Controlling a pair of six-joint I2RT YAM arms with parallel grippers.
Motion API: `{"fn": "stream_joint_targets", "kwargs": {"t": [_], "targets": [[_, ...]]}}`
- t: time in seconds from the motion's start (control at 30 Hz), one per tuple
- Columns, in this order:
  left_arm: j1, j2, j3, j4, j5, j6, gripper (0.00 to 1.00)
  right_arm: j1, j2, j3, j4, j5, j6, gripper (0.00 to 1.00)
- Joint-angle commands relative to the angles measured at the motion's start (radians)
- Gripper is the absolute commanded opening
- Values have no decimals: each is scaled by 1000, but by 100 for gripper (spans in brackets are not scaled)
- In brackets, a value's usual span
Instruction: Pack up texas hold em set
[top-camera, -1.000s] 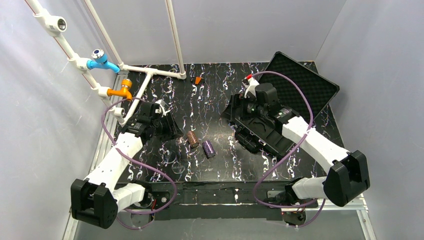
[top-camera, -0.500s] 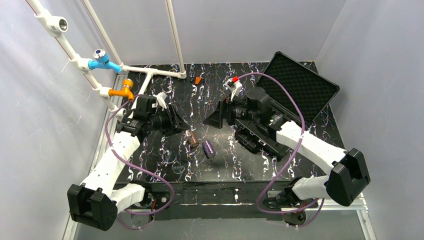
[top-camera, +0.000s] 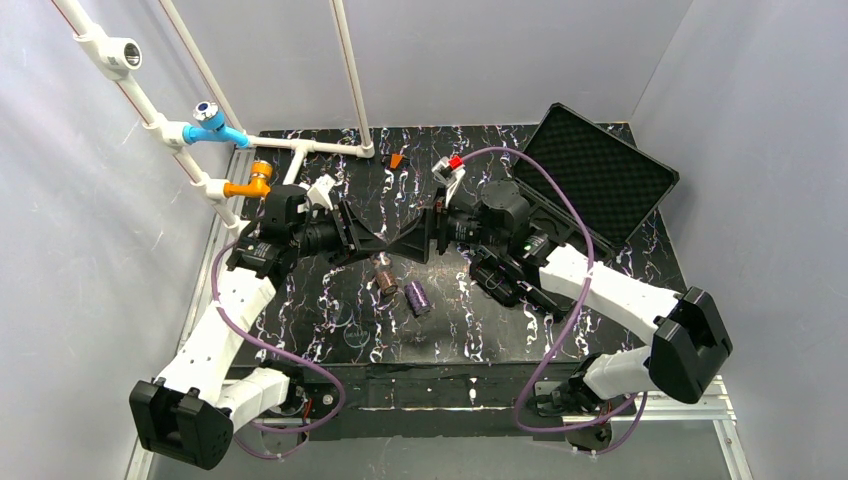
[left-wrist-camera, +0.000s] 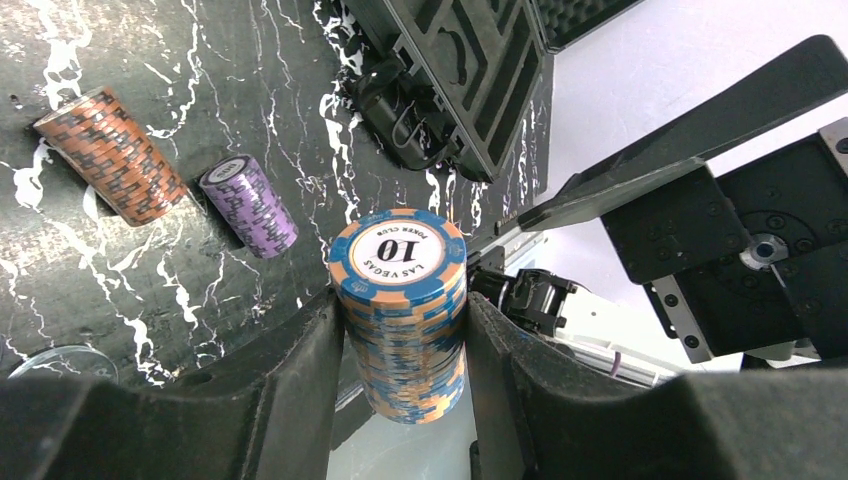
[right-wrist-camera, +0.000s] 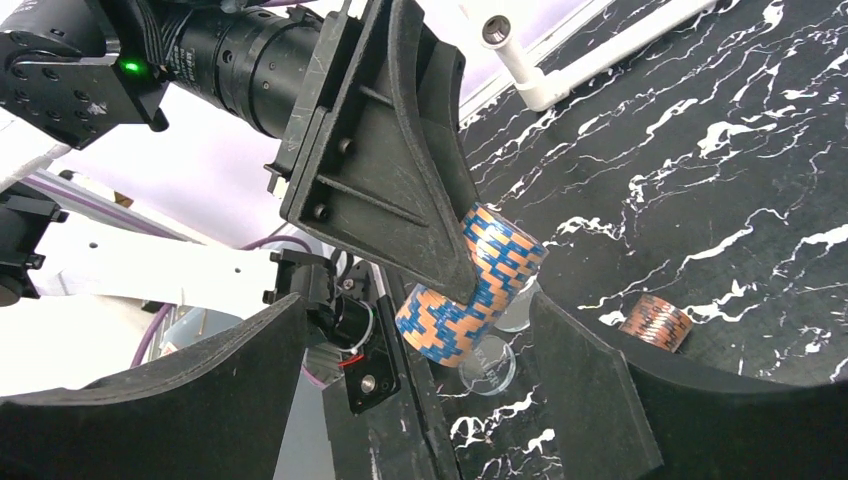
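My left gripper (top-camera: 372, 240) is shut on an orange-and-blue chip stack (left-wrist-camera: 402, 310) and holds it above the table's middle. My right gripper (top-camera: 422, 240) is open and faces it tip to tip. In the right wrist view the held stack (right-wrist-camera: 470, 285) hangs just beyond my open right fingers (right-wrist-camera: 580, 390). A brown stack (top-camera: 384, 281) and a purple stack (top-camera: 417, 298) lie on their sides on the table below. The black case stands open at the right, with its foam lid (top-camera: 600, 175) and moulded tray (top-camera: 520, 268). No grey-green stack shows.
Two clear discs (top-camera: 350, 328) lie near the left front of the table. A small orange piece (top-camera: 397, 160) sits at the back. A white pipe frame (top-camera: 300, 145) with blue and orange fittings stands at the back left.
My left gripper has swung right and up with the chip stack. My right gripper has left the case tray and moved left to face it.
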Motion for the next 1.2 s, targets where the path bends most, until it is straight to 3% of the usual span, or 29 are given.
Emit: {"fn": "stream_joint_targets", "kwargs": {"t": [0.0,0.4,0.7,0.87,1.03,1.17], "targets": [[-5,-86,121,226,43,74,0,17,18,40,100,-15,18,89],[-5,-95,119,267,46,64,0,43,62,70,123,8,48,82],[-5,-112,122,266,18,86,0,72,120,137,-50,44,2,74],[-5,-124,115,264,-5,106,0,84,136,169,-155,101,-27,74],[-4,-125,113,262,-21,117,0,91,156,218,-254,146,-52,82],[-5,-120,111,262,-34,125,0,92,155,218,-273,173,-51,81]]}}
